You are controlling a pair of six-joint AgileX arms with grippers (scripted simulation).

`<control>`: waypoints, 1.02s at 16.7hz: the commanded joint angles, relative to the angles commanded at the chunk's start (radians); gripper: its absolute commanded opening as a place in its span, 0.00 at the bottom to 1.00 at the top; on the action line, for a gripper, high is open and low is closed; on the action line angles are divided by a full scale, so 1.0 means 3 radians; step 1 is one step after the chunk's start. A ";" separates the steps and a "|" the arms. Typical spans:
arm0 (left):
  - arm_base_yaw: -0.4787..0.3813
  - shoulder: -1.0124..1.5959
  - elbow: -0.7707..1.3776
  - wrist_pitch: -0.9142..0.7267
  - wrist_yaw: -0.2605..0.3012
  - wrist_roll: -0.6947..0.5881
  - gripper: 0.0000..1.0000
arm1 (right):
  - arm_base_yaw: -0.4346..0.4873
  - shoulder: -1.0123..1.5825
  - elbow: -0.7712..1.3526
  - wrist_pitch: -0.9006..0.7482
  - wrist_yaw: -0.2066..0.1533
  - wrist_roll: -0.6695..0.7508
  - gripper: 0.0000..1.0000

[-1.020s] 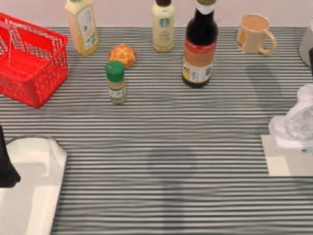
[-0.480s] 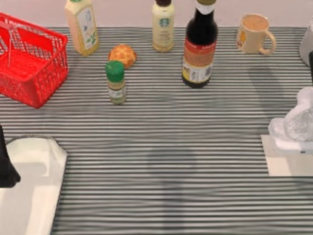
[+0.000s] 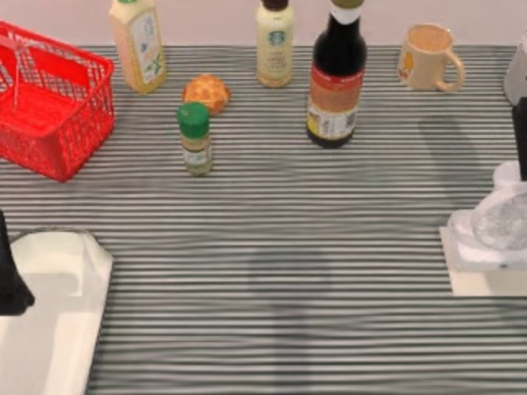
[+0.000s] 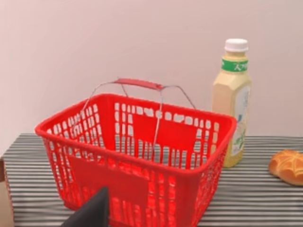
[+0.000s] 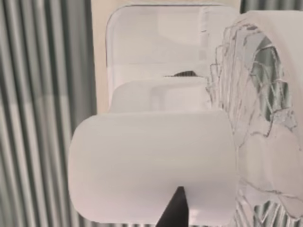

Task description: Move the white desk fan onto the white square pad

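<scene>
Where the bench meets the top view's right edge, the white desk fan (image 3: 502, 222) stands with its base on the white square pad (image 3: 486, 280), both cut off by that edge. The right tool (image 5: 176, 210) shows only as a dark tip against the fan's motor housing (image 5: 151, 165); whether it is apart or clamped I cannot tell. Leftward, open striped bench (image 3: 272, 247) stretches to a white tray (image 3: 58, 313) by the left tool (image 3: 10, 271), whose state I also cannot tell. The red basket (image 3: 49, 95) looks empty. Along the far edge stand a mug (image 3: 428, 56), dark bottle (image 3: 336, 78), and two pale bottles (image 3: 274, 41); a bun (image 3: 206, 92) and a spice jar (image 3: 196, 138) sit nearer.
</scene>
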 joint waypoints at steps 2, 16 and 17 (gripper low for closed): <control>0.0000 0.0000 0.0000 0.0000 0.0000 0.0000 1.00 | 0.0000 0.0000 0.0000 0.0000 0.0000 0.0000 0.15; 0.0000 0.0000 0.0000 0.0000 0.0000 0.0000 1.00 | 0.0000 0.0000 0.0000 0.0000 0.0000 0.0000 1.00; 0.0000 0.0000 0.0000 0.0000 0.0000 0.0000 1.00 | 0.0000 0.0000 0.0000 0.0000 0.0000 0.0000 1.00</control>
